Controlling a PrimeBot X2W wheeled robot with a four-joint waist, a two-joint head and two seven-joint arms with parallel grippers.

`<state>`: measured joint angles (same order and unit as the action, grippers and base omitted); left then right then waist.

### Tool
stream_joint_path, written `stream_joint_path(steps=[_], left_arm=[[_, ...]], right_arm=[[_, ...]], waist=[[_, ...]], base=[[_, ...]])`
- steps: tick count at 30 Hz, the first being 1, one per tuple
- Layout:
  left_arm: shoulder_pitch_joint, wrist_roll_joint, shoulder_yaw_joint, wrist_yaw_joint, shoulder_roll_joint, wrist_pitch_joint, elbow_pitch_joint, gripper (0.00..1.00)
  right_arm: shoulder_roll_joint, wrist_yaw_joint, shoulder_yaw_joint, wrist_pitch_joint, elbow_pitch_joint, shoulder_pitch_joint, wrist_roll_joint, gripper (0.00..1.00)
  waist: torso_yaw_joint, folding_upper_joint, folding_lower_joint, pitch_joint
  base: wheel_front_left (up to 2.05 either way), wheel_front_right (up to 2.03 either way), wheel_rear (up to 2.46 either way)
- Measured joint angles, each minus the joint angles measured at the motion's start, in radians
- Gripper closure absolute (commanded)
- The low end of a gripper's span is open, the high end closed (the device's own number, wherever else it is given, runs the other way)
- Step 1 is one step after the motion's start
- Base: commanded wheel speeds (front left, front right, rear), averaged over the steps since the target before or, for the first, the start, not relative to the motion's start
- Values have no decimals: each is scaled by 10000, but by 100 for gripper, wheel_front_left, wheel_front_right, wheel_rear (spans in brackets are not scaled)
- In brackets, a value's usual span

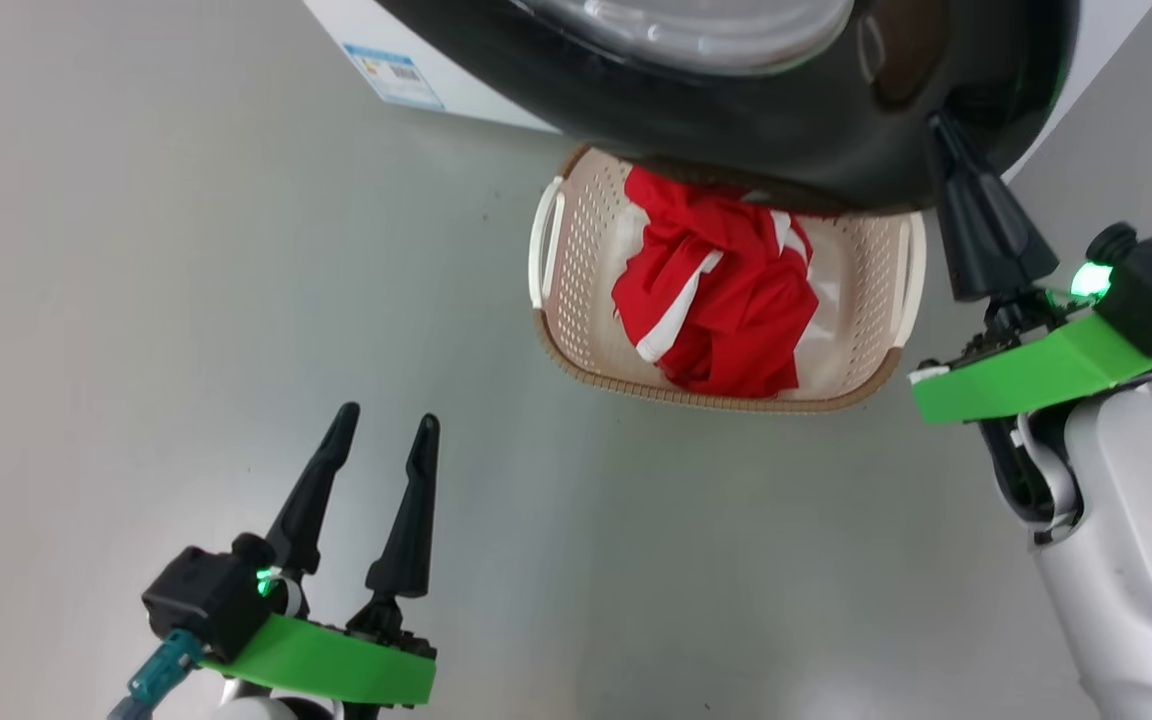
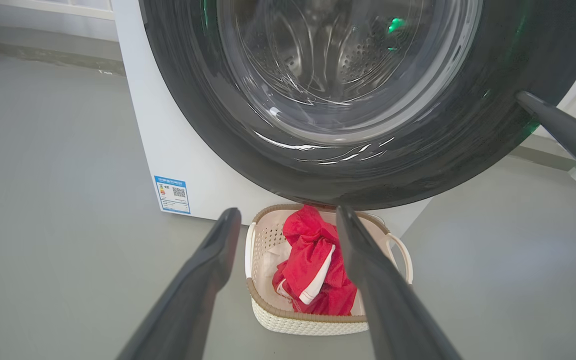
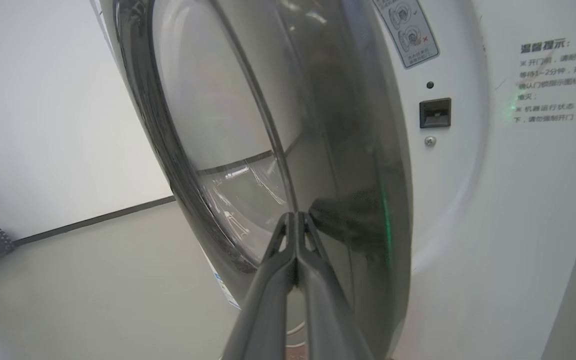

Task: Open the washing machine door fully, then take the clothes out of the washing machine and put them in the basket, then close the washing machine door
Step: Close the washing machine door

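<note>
The washing machine door (image 1: 736,140) is seen edge-on in the right wrist view, swung close to the white front of the washing machine (image 1: 476,95) but not pressed shut against it – the dark latch slot (image 3: 435,113) in the front panel is left uncovered beside the door's rim. The right gripper (image 1: 941,125) is held with its fingers pressed together, nothing between them, and their tips are set against the glossy black rim near its outer edge; whether real contact is made cannot be told.

The basket (image 1: 576,260) is placed on the grey floor (image 1: 136,300) just below the door, its far edge hidden under the rim in the head view. The clothes (image 1: 726,300) are heaped inside it – red fabric with white stripes, bunched against the middle and far side.

The left gripper (image 1: 388,418) is held over bare floor, to the left of the basket and apart from it, its fingers spread wide and empty. A small blue label (image 1: 394,75) is stuck low on the machine's front.
</note>
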<state>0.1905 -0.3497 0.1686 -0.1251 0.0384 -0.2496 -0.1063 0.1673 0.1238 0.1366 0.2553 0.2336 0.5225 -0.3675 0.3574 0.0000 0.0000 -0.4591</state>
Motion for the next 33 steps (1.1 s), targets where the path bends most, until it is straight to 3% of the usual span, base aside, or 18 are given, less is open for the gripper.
stream_joint_path(steps=[19, 33], left_arm=[[878, -539, 462, 0, -67, 0, 372, 0], [1022, -817, 587, 0, -77, 0, 451, 0]], right_arm=[[307, 81, -1085, 2, -125, 1784, 25, 100], [334, 81, -1962, 4, -316, 2882, -8, 100]], waist=[[301, 0, 0, -1482], [621, 0, 0, -1947]], base=[[0, 0, 0], [0, 0, 0]])
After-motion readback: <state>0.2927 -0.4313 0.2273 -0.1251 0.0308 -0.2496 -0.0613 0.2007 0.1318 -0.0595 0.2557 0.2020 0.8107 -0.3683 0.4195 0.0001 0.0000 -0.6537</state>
